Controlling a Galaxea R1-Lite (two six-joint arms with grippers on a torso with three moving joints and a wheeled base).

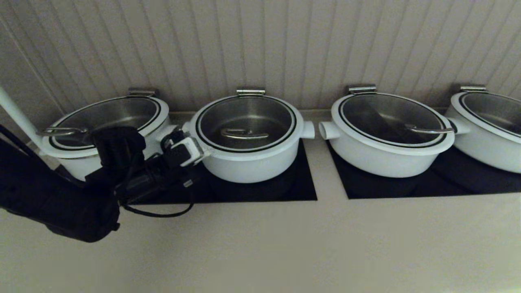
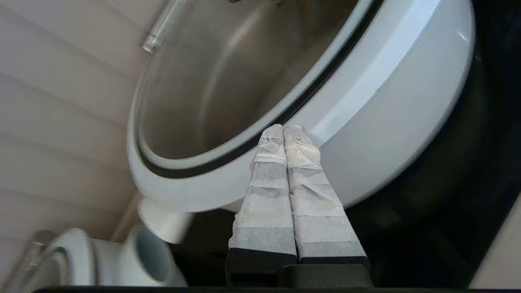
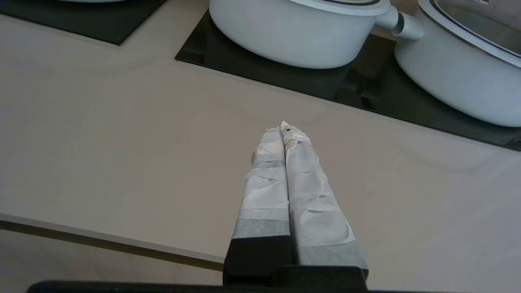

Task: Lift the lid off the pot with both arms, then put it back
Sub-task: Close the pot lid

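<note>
My left gripper (image 2: 283,129): taped fingers (image 2: 264,195) pressed together, nothing between them, tips at white rim of pot (image 2: 390,106), its left side. Lid (image 1: 245,123) seated on pot (image 1: 248,162), steel bar handle (image 1: 244,133) at centre. Pot sits on black cooktop panel (image 1: 293,187), second in row from my left. My right gripper (image 3: 285,127): fingers together, empty, over beige counter (image 3: 122,142), well short of pots.

The beige counter (image 1: 260,244) carries two black hob plates (image 1: 252,187), (image 1: 427,179).
</note>
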